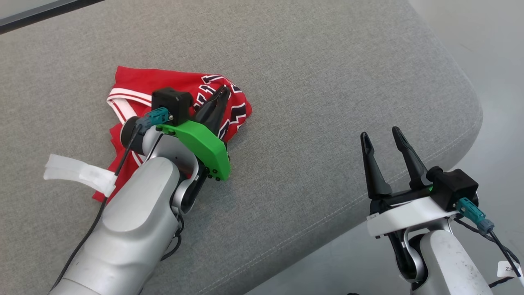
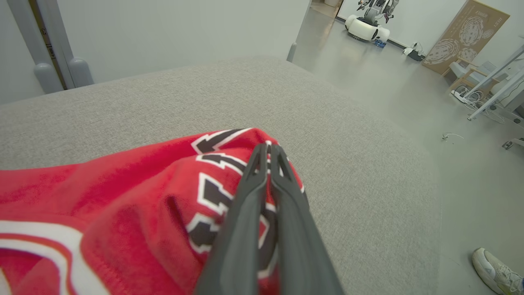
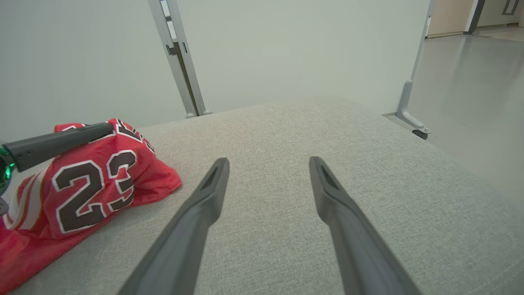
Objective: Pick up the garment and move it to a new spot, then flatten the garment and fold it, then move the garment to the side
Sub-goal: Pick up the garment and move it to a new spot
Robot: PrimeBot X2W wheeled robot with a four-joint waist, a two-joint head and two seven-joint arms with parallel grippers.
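We're over a wide grey upholstered cushion [image 1: 311, 82], woven fabric with a stitched seam along its near edge, and a pale wall with a metal door frame [image 3: 180, 61] stands behind it in the right wrist view. Over on the left half lies the garment [image 1: 163, 80], a red jersey with white-and-red striped trim and dark, white-edged numerals; the right wrist view reads them as 23. It's crumpled, not flat, bunched up into a mound that rises toward its right end. And there's the left gripper [image 1: 223, 91], reaching in over that mound on a silver arm with a green bracket [image 1: 200, 143] at the wrist. The two dark fingers are pressed together along their length, tips pinched on a fold at the top of the jersey. The left wrist view puts those tips [image 2: 268, 149] right on the crest of the red cloth, numerals spilling down beneath them. From the right wrist view the same gripper [image 3: 61, 141] comes in from the left edge, the fabric peaking up to meet it. Moving right, bare cushion, and then the right gripper [image 1: 380, 133], well apart from the jersey near the cushion's front edge, jaws spread wide and holding nothing, fingers pointing across the cushion [image 3: 269, 160]. Past the rounded corner on the far right, smooth grey floor [image 1: 491, 61], and in the left wrist view a light-coloured shoe [image 2: 495, 272] stands on it.
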